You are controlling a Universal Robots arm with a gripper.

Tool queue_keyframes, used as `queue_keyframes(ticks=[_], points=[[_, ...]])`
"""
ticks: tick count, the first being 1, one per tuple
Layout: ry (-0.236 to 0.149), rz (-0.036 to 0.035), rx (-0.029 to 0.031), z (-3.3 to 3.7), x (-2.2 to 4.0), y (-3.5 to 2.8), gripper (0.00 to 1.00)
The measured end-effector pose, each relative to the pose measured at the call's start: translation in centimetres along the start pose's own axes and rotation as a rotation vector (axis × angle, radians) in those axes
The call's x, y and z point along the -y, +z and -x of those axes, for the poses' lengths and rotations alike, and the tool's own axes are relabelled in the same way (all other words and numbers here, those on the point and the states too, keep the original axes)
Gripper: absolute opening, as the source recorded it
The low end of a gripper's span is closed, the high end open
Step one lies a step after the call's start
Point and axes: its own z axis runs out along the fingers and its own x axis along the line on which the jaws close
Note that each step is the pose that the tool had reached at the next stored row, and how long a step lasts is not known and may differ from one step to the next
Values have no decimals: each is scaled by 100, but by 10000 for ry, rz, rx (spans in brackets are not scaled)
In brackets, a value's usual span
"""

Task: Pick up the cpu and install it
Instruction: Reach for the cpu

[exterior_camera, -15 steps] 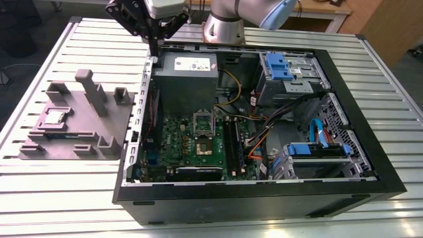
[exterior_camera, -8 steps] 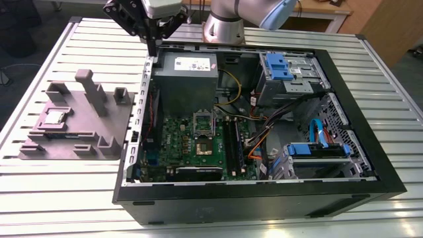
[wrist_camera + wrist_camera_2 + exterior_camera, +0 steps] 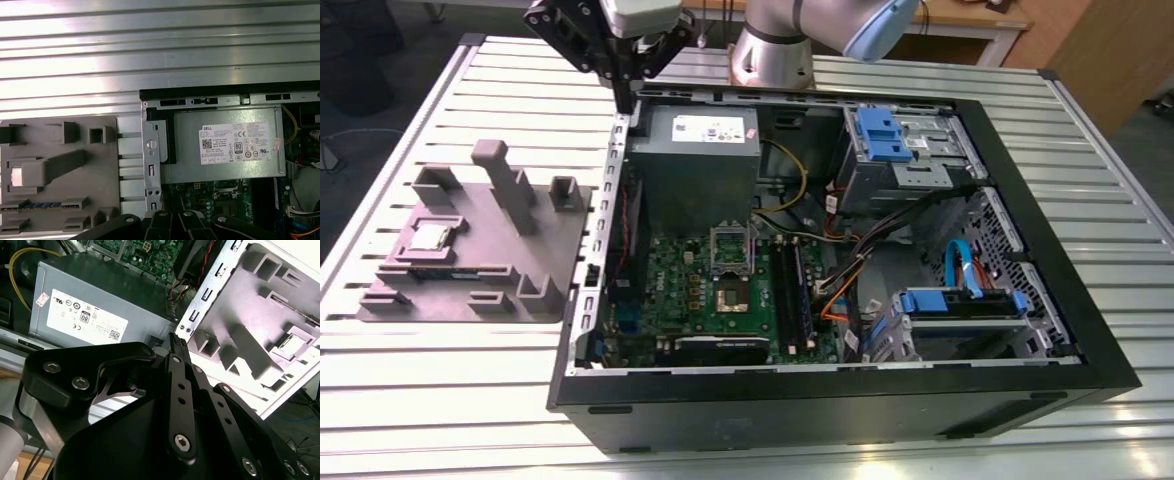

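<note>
You see the end effector point(image 3: 627, 103) closed and empty over the computer case point(image 3: 854, 400) edge, with the cpu point(image 3: 430, 236) resting in the tray point(image 3: 494, 252).

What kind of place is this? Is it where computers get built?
Probably a robot workshop or lab for building computers: an open computer case sits on a ribbed metal table, a grey tray beside it holds the cpu, and a robot arm hangs above.

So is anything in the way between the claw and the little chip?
Nothing covers the cpu; it lies bare on the grey tray. Only the tray's tall post stands between it and the gripper.
</note>
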Motion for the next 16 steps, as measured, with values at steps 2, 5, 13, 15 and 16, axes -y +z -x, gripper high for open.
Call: queue_keyframes(ticks=[2,5,13,15,16], points=[[-1,-1,0,-11,1,0,10],[0,0,0,-30,2,2,10],[-1,-1,-3,-52,4,5,10],[0,-1,-4,-57,4,6,10],[0,0,-4,-59,5,6,10]])
